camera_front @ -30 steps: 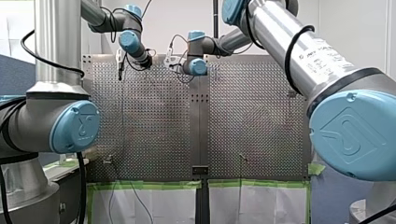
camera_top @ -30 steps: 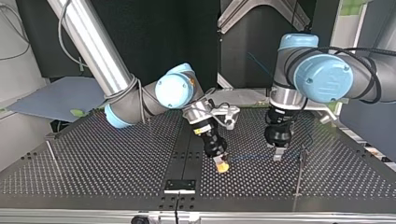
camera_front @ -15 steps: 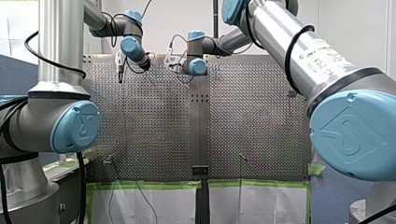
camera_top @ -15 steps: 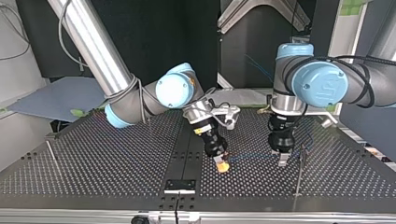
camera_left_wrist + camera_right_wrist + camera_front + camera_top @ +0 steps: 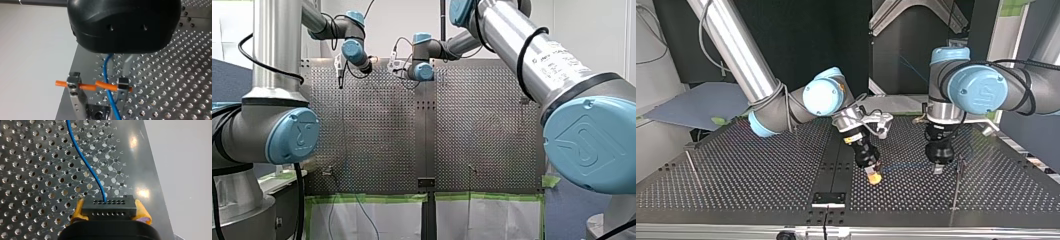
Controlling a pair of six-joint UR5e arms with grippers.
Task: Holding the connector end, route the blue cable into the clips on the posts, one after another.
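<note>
Against a second ago, my right gripper [image 5: 874,177] stays put near the middle of the top view. My left gripper [image 5: 937,168] has shifted toward that view's right and now hangs just beside the thin post [image 5: 956,187] there, and the blue joint cap [image 5: 977,90] above it sits a little lower. The table [image 5: 736,175] is flat, dull metal, drilled all over with a regular grid of small round holes, and a second slim post [image 5: 690,161] stands near its left edge. My right gripper is pinched on the connector [image 5: 109,207], a matte black rectangular block with two rows of tiny holes, clamped between two rounded yellow pads [image 5: 77,213]. The cable [image 5: 85,162] is thin, smooth and bright blue. It leaves the connector's far face and curves away over the holes, and in the top view it runs as a nearly level line to my left gripper. That gripper's housing is glossy black and rounded; whether it is spread or closed I cannot tell. Under it the cable drops to the clip [image 5: 97,113], two squared bare-metal prongs with screw holes on a common block. There it crosses one of the two orange sticks set through them, nearer one prong than the other.
</note>
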